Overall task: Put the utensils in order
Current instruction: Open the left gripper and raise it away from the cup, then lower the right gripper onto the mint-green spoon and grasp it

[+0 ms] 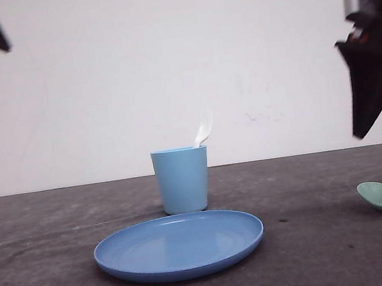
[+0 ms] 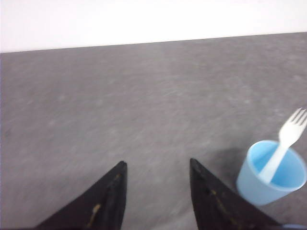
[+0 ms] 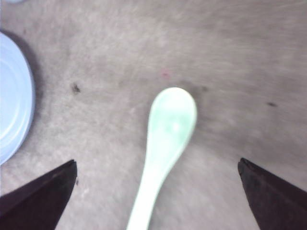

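Fork (image 2: 287,143) already stands in light blue cup (image 1: 181,180), behind blue plate (image 1: 179,245) on grey counter (image 1: 46,275). Mint spoon (image 3: 165,139) lies loose on counter, right of plate, not yet gathered. Right pincer (image 3: 158,191) spread wide directly above it, empty. Left pincer (image 2: 156,191) parted, empty, raised aside. Judged halfway: spoon remains.

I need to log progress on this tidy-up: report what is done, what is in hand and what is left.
Done: the fork stands in the cup, tines up. In hand: nothing is gripped; the right gripper is open with the spoon lying on the table between its fingers, seemingly lined up for a grasp. The left gripper is open over bare table. Left: the spoon probably goes into the cup. The plate holds nothing.
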{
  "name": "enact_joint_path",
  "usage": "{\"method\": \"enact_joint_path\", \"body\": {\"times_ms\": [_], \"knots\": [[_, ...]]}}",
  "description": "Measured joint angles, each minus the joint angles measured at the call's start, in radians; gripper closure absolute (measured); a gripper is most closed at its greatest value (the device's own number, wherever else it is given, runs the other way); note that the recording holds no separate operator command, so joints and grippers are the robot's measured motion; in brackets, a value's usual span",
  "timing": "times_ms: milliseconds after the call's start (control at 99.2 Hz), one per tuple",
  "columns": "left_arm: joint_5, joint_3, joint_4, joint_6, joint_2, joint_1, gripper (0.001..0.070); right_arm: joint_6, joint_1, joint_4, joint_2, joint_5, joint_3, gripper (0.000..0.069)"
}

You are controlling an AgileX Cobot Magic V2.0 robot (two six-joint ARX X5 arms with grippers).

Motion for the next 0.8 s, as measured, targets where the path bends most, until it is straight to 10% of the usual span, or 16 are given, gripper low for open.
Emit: {"method": "enact_joint_path", "body": {"times_ms": [797], "knots": [[0.003, -0.151, -0.091, 0.000, -0.153, 0.098, 0.0471, 0.046, 0.106, 0.198, 0.252, 0.092, 0.001, 0.0113]]}}
